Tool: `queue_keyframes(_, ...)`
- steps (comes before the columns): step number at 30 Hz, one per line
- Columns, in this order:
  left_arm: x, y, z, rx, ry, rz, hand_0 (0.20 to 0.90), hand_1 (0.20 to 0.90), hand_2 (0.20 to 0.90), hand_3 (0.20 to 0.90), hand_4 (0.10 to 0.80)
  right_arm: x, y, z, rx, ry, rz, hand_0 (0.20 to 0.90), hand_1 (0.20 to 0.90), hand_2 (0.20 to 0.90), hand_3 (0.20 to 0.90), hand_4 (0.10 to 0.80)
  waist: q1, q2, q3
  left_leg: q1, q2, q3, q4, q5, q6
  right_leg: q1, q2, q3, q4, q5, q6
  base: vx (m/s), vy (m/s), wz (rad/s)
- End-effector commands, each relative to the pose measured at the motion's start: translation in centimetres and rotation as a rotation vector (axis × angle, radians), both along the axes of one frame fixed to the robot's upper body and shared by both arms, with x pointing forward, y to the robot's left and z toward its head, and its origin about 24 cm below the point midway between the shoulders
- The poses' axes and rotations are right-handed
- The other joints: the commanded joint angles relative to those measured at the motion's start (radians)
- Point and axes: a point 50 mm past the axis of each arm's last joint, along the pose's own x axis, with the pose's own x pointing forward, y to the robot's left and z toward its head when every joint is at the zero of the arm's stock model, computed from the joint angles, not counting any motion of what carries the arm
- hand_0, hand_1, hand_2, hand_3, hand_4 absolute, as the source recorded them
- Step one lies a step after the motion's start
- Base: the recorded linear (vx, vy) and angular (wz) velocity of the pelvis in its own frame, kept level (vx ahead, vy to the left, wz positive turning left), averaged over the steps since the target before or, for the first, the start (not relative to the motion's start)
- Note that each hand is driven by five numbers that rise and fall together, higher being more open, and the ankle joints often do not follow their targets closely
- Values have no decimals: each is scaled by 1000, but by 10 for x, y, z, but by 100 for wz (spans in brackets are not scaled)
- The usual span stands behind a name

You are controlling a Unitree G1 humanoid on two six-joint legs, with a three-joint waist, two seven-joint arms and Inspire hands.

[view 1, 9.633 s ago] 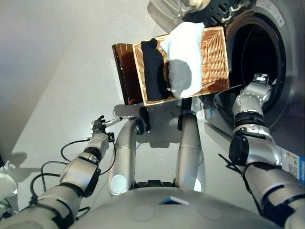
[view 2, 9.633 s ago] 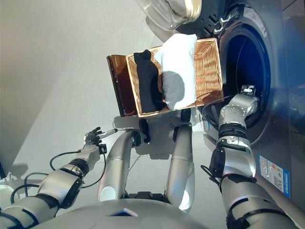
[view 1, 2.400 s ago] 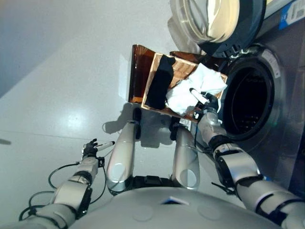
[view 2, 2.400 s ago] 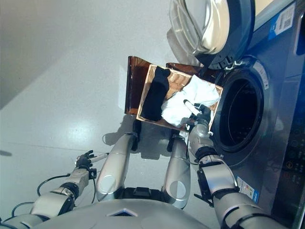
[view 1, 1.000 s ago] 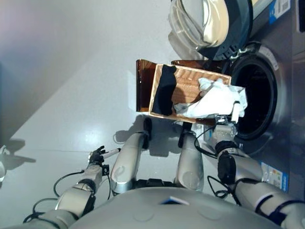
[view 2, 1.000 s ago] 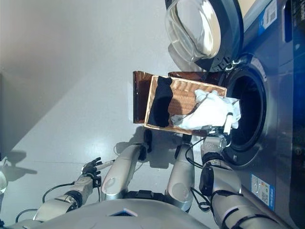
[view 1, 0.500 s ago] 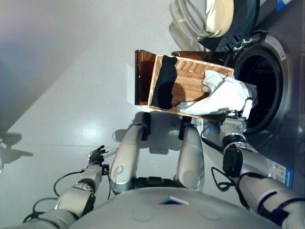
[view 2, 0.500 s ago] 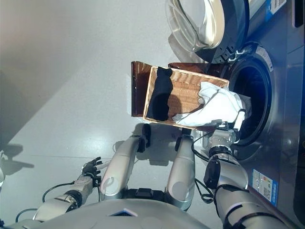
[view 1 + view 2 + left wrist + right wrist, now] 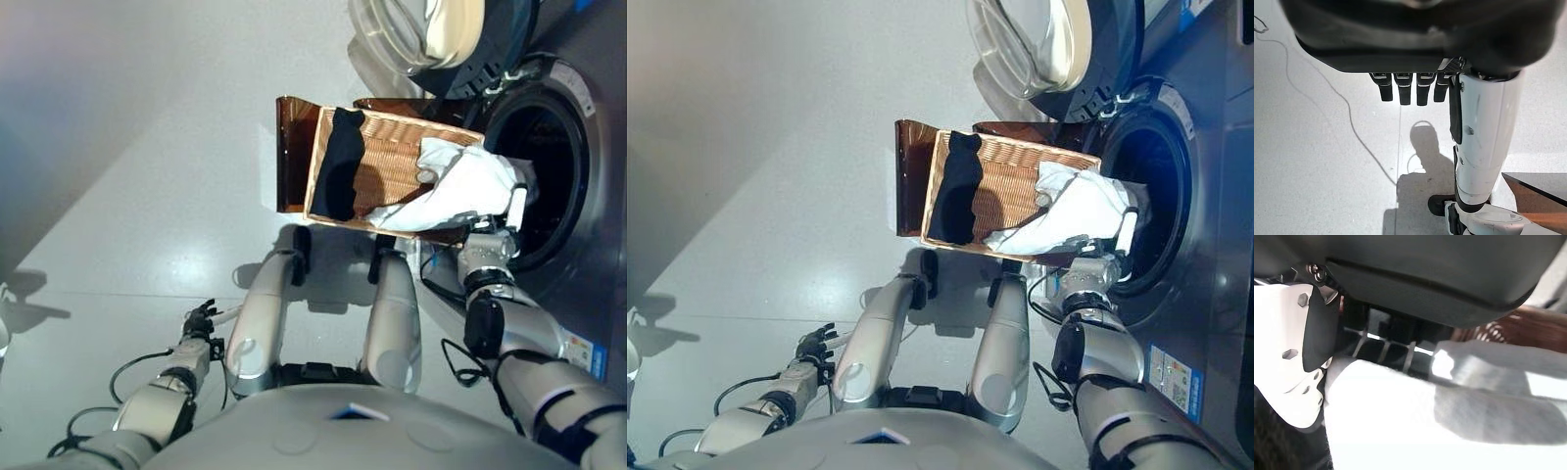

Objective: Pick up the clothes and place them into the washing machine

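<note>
The right hand (image 9: 495,240) is clenched on a white garment (image 9: 460,186), fingers and white-covered thumb curled into the cloth. From the hand, the cloth trails back over the near rim of the wicker basket (image 9: 392,157) — its bunched end hangs right at the washing machine (image 9: 578,147) drum opening, just beyond the hand. A black garment (image 9: 340,164) lies in the basket's far side, well apart from that hand. The left hand (image 9: 201,321) hangs low over the floor (image 9: 127,176), fingers relaxed, holding nothing.

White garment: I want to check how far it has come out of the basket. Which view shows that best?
The left eye view: the white garment stretches from the wicker basket toward the drum, held by the right hand. The right wrist view shows only cloth up close; the left wrist view shows none.
</note>
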Motion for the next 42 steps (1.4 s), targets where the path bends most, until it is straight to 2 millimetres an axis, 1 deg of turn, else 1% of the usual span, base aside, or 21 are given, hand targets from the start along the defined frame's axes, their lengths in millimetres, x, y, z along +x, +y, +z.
queue_keyframes(1,-43,29,-4,95,136,53,900,900,900,900,800,12,-39,54,-281,-58,27,200,200,200,200,300,12,2,-51,-13,5,1,-37,41,-77,54,28,-24,31,-78,-89,0,0,0)
queue_keyframes(2,-44,29,-5,93,137,55,900,900,900,900,800,15,-34,53,-303,-37,65,200,200,200,200,300,14,0,-51,-6,5,1,-44,45,-78,62,27,-26,24,-76,-88,0,0,0)
queue_keyframes(5,-44,31,-4,96,136,59,900,900,900,900,800,19,-29,54,-313,-30,90,200,200,200,200,300,19,-4,-53,10,3,-3,-66,51,-77,81,23,-35,4,-71,-84,0,0,0)
queue_keyframes(9,-43,32,-3,97,125,71,900,900,900,900,800,23,-28,58,-250,-90,36,200,200,200,200,300,28,-5,-61,17,-4,-11,-72,50,-74,88,20,-37,3,-74,-80,0,0,0)
queue_keyframes(13,-41,32,-3,102,122,68,900,900,900,900,800,24,-31,64,-194,-150,-31,200,200,200,200,300,31,-5,-54,-8,-7,-15,-5,27,-71,74,19,-35,62,-105,-87,-9,-6,3)
queue_keyframes(16,-43,33,-3,105,135,68,900,900,900,900,800,21,-37,67,-145,-189,-102,200,200,200,200,300,30,-5,-45,-32,-1,-19,55,-3,-72,53,20,-30,121,-137,-97,-18,-21,14)
queue_keyframes(17,-44,33,-4,103,141,66,900,900,900,900,800,20,-40,67,-138,-191,-119,200,200,200,200,300,30,-4,-45,-37,1,-19,65,-9,-73,48,20,-31,131,-143,-98,87,-17,12)
queue_keyframes(18,-46,33,-4,102,149,66,900,900,900,900,800,19,-42,67,-131,-195,-132,200,200,200,200,300,30,-3,-50,-30,2,-25,77,-37,-78,52,23,-26,145,-170,-94,90,-23,7)
queue_keyframes(19,-47,33,-4,101,154,66,900,900,900,900,800,17,-44,68,-127,-199,-147,200,200,200,200,300,29,-1,-50,-35,4,-25,88,-43,-78,49,23,-24,154,-175,-95,101,-33,6)
queue_keyframes(20,-50,34,-5,100,164,69,900,900,900,900,800,14,-51,71,-121,-207,-186,200,200,200,200,300,28,4,-49,-37,7,-24,98,-53,-79,42,24,-23,170,-189,-97,5,-20,9)
queue_keyframes(21,-50,34,-5,100,164,68,900,900,900,900,800,14,-51,72,-121,-207,-187,200,200,200,200,300,29,5,-50,-40,7,-24,97,-50,-79,40,25,-23,170,-186,-97,-81,-13,6)
queue_keyframes(22,-51,34,-5,99,166,69,900,900,900,900,800,12,-54,72,-116,-209,-201,200,200,200,200,300,27,8,-45,-51,9,-17,99,-30,-74,28,22,-28,172,-170,-104,0,0,0)
queue_keyframes(23,-52,34,-5,100,167,71,900,900,900,900,800,10,-56,72,-104,-217,-224,200,200,200,200,300,27,9,-50,-43,8,-23,107,-58,-79,33,27,-20,183,-198,-100,0,-17,-4)
queue_keyframes(26,-53,34,-5,100,169,73,900,900,900,900,800,7,-60,73,-81,-231,-265,200,200,200,200,300,26,16,-49,-48,10,-20,117,-64,-79,22,28,-17,199,-210,-103,32,-13,-2)
queue_keyframes(30,-55,35,-5,101,173,75,900,900,900,900,800,-4,-81,85,-83,-247,-358,200,200,200,200,300,21,29,-56,-69,9,-19,135,-72,-82,-4,27,-7,229,-223,-108,0,0,1)
queue_keyframes(34,-56,34,-5,99,174,71,900,900,900,900,800,-6,-87,90,-90,-256,-374,200,200,200,200,300,21,33,-61,-72,8,-18,133,-72,-83,-10,27,-5,228,-224,-108,0,1,0)
queue_keyframes(35,-59,35,-6,104,182,67,900,900,900,900,800,-13,-103,108,-107,-295,-441,200,200,200,200,300,14,39,-66,-75,7,-12,125,-70,-83,-20,27,-1,226,-224,-110,-16,20,4)
queue_keyframes(38,-60,31,-7,97,184,58,900,900,900,900,800,-21,-118,124,-121,-323,-501,200,200,200,200,300,13,49,-73,-86,5,-5,123,-67,-82,-38,26,8,232,-225,-111,-6,15,-4)
queue_keyframes(40,-59,27,-8,90,173,54,900,900,900,900,800,-27,-130,143,-146,-353,-548,200,200,200,200,300,10,60,-80,-92,3,0,127,-70,-83,-49,23,16,242,-227,-112,1,18,-2)
queue_keyframes(41,-59,26,-8,88,172,53,900,900,900,900,800,-27,-131,144,-148,-353,-550,200,200,200,200,300,11,61,-80,-93,3,0,128,-70,-82,-51,23,17,242,-228,-112,8,30,-4)
queue_keyframes(42,-61,24,-9,84,180,49,900,900,900,900,800,-31,-135,151,-164,-364,-570,200,200,200,200,300,11,67,-84,-95,1,2,128,-70,-82,-55,23,20,246,-228,-111,0,0,0)
